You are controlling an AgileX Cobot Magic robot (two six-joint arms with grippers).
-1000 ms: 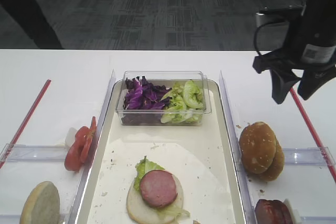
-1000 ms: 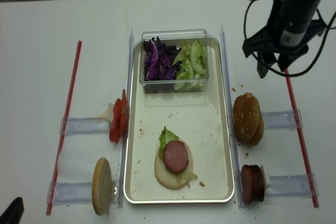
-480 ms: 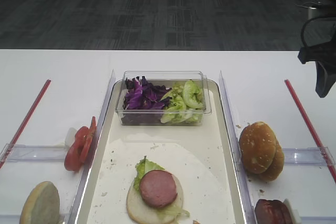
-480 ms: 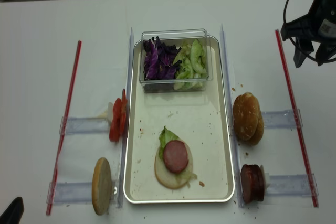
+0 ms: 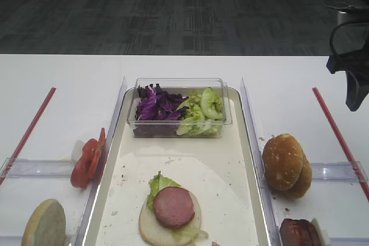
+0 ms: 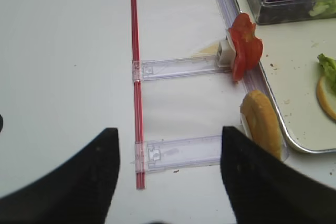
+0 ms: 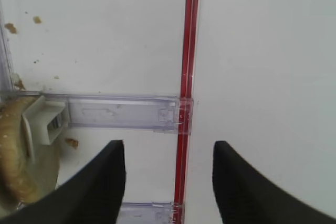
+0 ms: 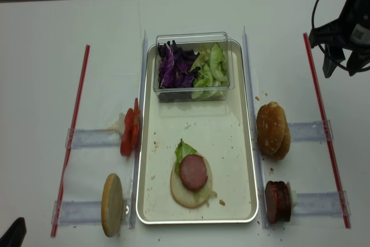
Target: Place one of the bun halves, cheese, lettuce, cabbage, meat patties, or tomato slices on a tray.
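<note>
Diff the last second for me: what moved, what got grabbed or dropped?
The right gripper swung away from beside the tray to the table's far right edge, jaws open and empty. Nothing grabbed or dropped. Food on the tray, bun halves, tomato slices and meat patties stayed put.

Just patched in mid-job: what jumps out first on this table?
A half-built burger sits near the front of the tray: a pale bun half with lettuce and a meat patty on top. At the tray's far end, a clear tub holds purple cabbage beside more green leaves. The right gripper hangs open over the red strip, holding nothing.
</note>
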